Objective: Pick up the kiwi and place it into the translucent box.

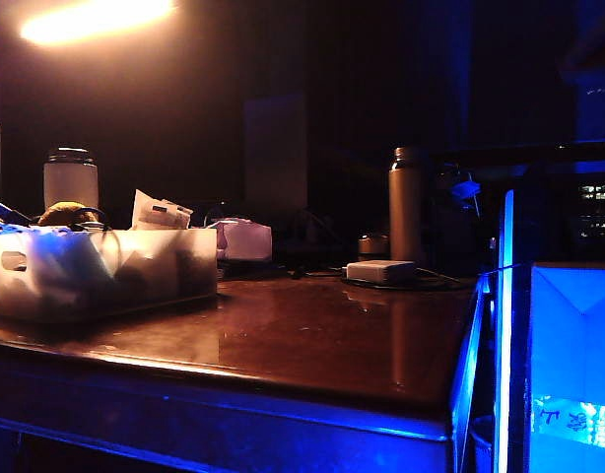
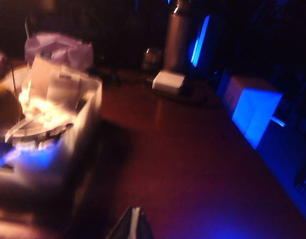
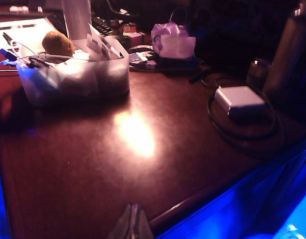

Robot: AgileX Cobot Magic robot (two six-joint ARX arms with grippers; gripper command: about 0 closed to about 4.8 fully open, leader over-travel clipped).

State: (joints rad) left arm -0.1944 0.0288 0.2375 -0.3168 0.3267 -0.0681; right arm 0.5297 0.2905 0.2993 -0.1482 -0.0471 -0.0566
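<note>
The brown kiwi [image 3: 58,44] lies inside the translucent box [image 3: 78,74], on top of the papers and cables that fill one end. In the exterior view the kiwi [image 1: 66,212] just peeks over the rim of the box [image 1: 105,271] at the table's left. The box [image 2: 68,129] is a blur in the left wrist view, and the kiwi shows blurred at the left edge there. My left gripper [image 2: 134,213] is shut and empty, above the dark wooden table beside the box. My right gripper [image 3: 134,211] is also shut and empty, over the table's near edge, far from the box. Neither arm appears in the exterior view.
A tall steel bottle [image 1: 406,202] and a small white flat box [image 1: 379,270] ringed by a cable stand at the back right. A white jar [image 1: 70,177] rises behind the translucent box. A glowing blue box [image 1: 573,365] sits off the table's right edge. A crumpled white bag [image 3: 173,42] lies at the back.
</note>
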